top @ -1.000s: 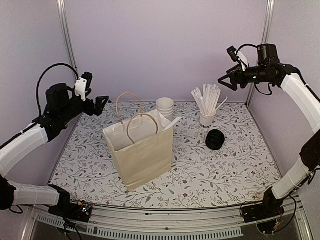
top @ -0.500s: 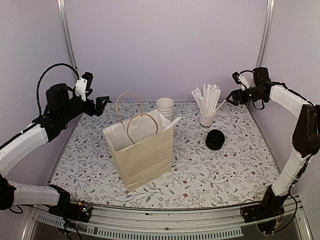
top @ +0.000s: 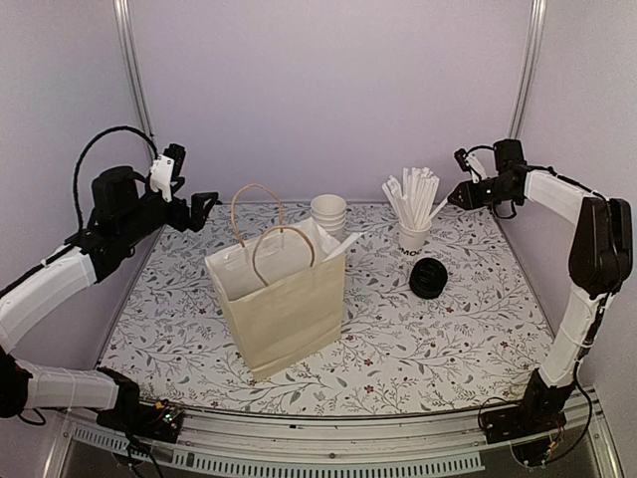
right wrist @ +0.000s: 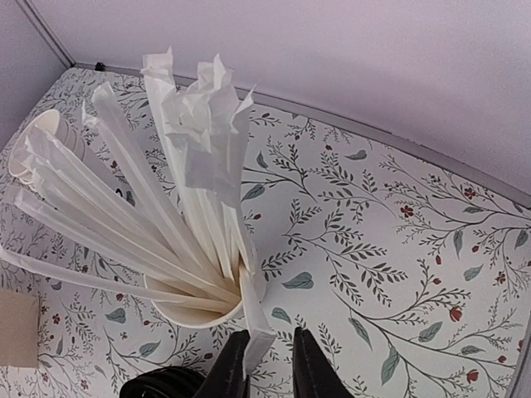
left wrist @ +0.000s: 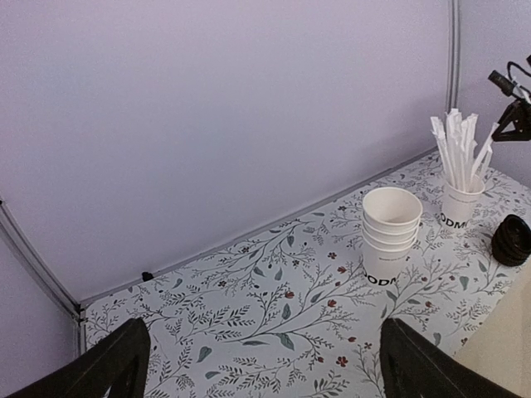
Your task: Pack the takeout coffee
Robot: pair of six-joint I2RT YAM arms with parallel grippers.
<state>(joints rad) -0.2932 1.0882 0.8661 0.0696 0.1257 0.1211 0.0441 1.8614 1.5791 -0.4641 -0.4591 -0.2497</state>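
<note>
The takeout coffee cups (top: pixel 328 214) are white paper cups nested in a stack behind the bag, with no lids on them; they also show in the left wrist view (left wrist: pixel 390 232). A pile of black lids (top: pixel 428 278) lies right of centre. My right gripper (top: pixel 456 197) hangs just right of the cup of white straws (top: pixel 412 235). In the right wrist view its jaws (right wrist: pixel 270 342) are drawn narrow round the end of one straw (right wrist: pixel 253 319), which touches the left finger. Whether they pinch it I cannot tell. My left gripper (top: pixel 204 204) is wide open and holds nothing (left wrist: pixel 264 332).
A tall cream paper bag (top: pixel 284 299) with loop handles stands open left of centre, with white paper sticking out of it. The straw cup (right wrist: pixel 199 307) sits beside the lids (right wrist: pixel 166 385). Purple walls close in the back and both sides.
The right arm has come down from high at the right wall to the straw cup, and its jaws have closed in round a straw end. The left arm has not moved.
</note>
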